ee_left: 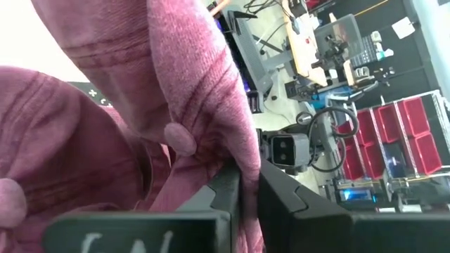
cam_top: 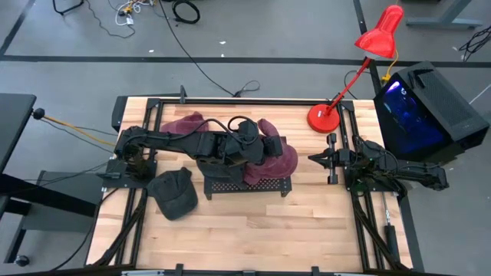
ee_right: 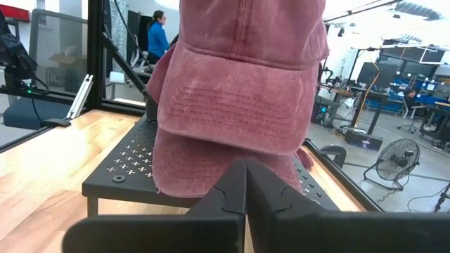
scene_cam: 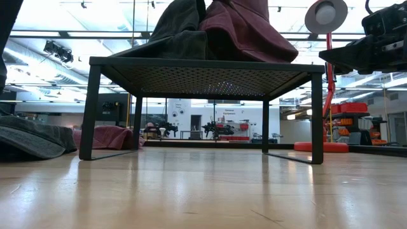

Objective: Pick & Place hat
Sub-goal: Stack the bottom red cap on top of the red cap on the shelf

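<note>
A maroon hat [cam_top: 284, 161] lies over another on top of the black perforated stand [cam_top: 249, 186] at the table's middle. It shows in the low view [scene_cam: 248, 28] and, brim forward, in the right wrist view [ee_right: 242, 91]. My left gripper [cam_top: 265, 149] reaches over the stand from the table's left and is shut on this hat's cloth. Another maroon hat [cam_top: 186, 126] lies on the table at the far left. A dark grey hat [cam_top: 173, 192] rests on the table left of the stand. My right gripper [cam_top: 313, 159] waits shut at the right, pointing at the stand. My left gripper pinches a fold of the maroon hat's cloth [ee_left: 245, 176] between its two fingers [ee_left: 225, 197], which stand a narrow gap apart. The fingers come from the table's left, slanting down. How many layers they have, I cannot tell. The hat's lower part is over another maroon hat, which sits on the stand's top.
A red desk lamp [cam_top: 326, 116] stands at the table's far right, its head [cam_top: 381, 32] out past the table's far edge. A black computer case [cam_top: 418, 111] sits off the right edge. Bare wood lies along the table's near side [cam_top: 253, 230]. A person shows in the room beyond [ee_right: 157, 35].
</note>
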You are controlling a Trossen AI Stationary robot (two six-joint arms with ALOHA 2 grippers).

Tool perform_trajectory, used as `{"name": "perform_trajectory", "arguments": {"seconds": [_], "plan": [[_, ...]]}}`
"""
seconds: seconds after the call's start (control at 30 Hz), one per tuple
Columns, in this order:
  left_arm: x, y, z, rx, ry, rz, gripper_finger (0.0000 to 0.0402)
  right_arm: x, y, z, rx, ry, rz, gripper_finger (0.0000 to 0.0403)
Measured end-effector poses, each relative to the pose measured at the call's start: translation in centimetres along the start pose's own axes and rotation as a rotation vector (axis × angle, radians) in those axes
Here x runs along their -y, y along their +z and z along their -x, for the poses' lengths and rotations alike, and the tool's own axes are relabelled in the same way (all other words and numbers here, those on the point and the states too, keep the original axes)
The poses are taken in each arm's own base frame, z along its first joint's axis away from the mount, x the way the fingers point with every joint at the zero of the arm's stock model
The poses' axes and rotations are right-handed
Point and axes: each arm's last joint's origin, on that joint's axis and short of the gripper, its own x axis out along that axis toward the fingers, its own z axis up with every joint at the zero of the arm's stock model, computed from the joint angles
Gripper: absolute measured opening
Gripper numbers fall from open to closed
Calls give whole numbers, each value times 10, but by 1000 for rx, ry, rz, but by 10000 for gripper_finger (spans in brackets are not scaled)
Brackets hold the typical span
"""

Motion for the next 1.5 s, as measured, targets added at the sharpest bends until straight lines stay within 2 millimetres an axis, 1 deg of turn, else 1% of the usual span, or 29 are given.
{"name": "perform_trajectory", "arguments": {"seconds": [0.2,0.5,0.67,0.8,1.5], "plan": [[0,0,0,2,3,-21,68,0,0,0,0,0,0,4],[0,2,-1,22,6,-41,145,0,0,0,0,0,0,4],[-1,3,-2,25,8,-49,172,0,0,0,0,0,0,4],[-1,3,-2,24,7,-50,177,0,0,0,0,-1,0,4],[0,3,-2,-3,-4,-64,177,0,0,0,0,0,0,4]]}}
